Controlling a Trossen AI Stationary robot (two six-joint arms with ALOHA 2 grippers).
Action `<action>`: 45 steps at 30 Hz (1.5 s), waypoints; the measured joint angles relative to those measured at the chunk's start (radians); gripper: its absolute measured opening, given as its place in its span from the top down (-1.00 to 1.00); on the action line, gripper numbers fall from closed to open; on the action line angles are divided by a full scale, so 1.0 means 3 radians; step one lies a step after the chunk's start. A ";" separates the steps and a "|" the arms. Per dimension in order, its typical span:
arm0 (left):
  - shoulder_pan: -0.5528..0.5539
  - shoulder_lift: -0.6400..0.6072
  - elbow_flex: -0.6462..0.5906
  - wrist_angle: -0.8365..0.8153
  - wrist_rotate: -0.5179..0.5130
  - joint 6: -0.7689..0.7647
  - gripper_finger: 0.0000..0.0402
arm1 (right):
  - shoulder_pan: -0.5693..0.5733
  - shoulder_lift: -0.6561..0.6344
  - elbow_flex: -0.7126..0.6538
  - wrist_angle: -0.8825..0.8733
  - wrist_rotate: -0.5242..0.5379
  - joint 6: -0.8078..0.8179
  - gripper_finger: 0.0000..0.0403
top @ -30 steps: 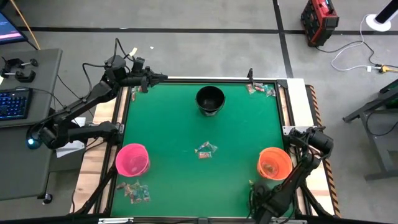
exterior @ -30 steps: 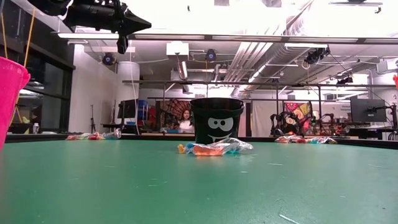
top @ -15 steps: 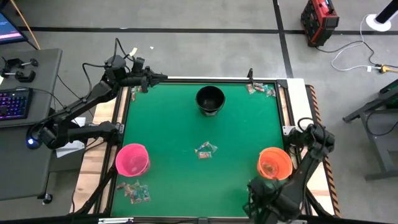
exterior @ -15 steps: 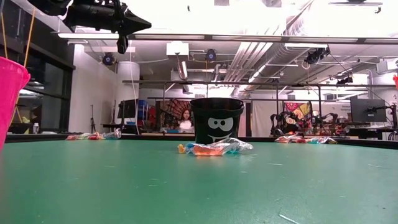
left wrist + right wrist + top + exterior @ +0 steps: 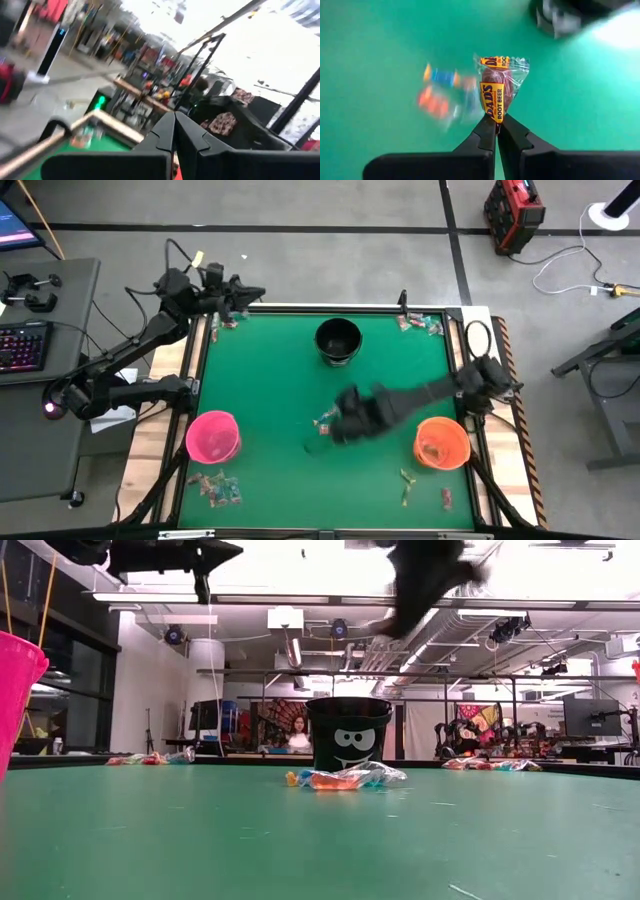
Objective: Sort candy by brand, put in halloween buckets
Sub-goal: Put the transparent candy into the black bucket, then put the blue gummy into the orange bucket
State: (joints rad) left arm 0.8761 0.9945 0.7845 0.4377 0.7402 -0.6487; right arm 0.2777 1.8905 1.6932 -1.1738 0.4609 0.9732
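1. My right gripper [image 5: 496, 122] hangs over the middle of the green felt-topped table [image 5: 270, 370], its fingers pressed together on the bottom edge of a clear-wrapped brown sweet [image 5: 498, 85] — pinching it by the crimped end.
2. The sweet's long axis runs straight out from the fingertips, in line with them, the far crimp fanned wide.
3. On its yellow bands I read "DADS ROOT BEER" near the grip and "DAD'S ROOT" at the far end.
4. Under it lies a small heap of wrapped sweets [image 5: 327, 421], orange and blue wrappers showing; I can't read those.
5. The black round plastic pail with a grinning face [image 5: 348, 733] stands at the far edge, the pink plastic pail [image 5: 213, 436] near the left side, the orange plastic pail [image 5: 441, 442] near the right.
6. More sweets lie in the far right corner [image 5: 420, 324], by the pink pail [image 5: 216, 487], and below the orange one [image 5: 424, 490].
7. My left gripper [image 5: 250, 294] waits above the far left corner — fingers closed, empty.
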 joint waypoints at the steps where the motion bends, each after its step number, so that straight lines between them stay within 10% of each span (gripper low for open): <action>1: 0.0001 0.0000 0.0000 0.0036 0.0065 0.0037 1.00 | -0.0173 0.0001 0.0000 0.0087 -0.0008 -0.0185 1.00; 10: -0.0023 0.0001 0.0000 -0.0610 0.0828 0.0569 1.00 | -0.1567 -0.0100 -0.0001 0.0612 -0.0376 -0.0905 1.00; 21: -0.0188 0.0001 0.0000 -0.1323 0.0726 0.1068 1.00 | -0.2389 -0.0100 -0.0001 0.0893 -0.1522 -0.1085 0.82; 31: -0.0371 0.0001 0.0000 -0.1304 0.0158 0.0860 1.00 | -0.2551 -0.0102 -0.0001 0.0920 -0.2116 -0.2024 -0.14; 39: -0.0845 0.0426 0.0117 -0.1108 -0.1047 0.0187 0.84 | -0.2987 -0.0322 -0.0001 0.1091 -0.2124 -0.2714 -0.29; 45: -0.0974 0.1094 0.1137 -0.3080 -0.1625 0.0764 0.50 | -0.3283 -0.0453 -0.0001 0.1456 -0.2533 -0.2707 -0.29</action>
State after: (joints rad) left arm 0.5838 1.3227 1.1256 -0.4862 0.2525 -0.4195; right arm -0.7073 1.7547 1.6928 -0.7371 -0.2990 0.1610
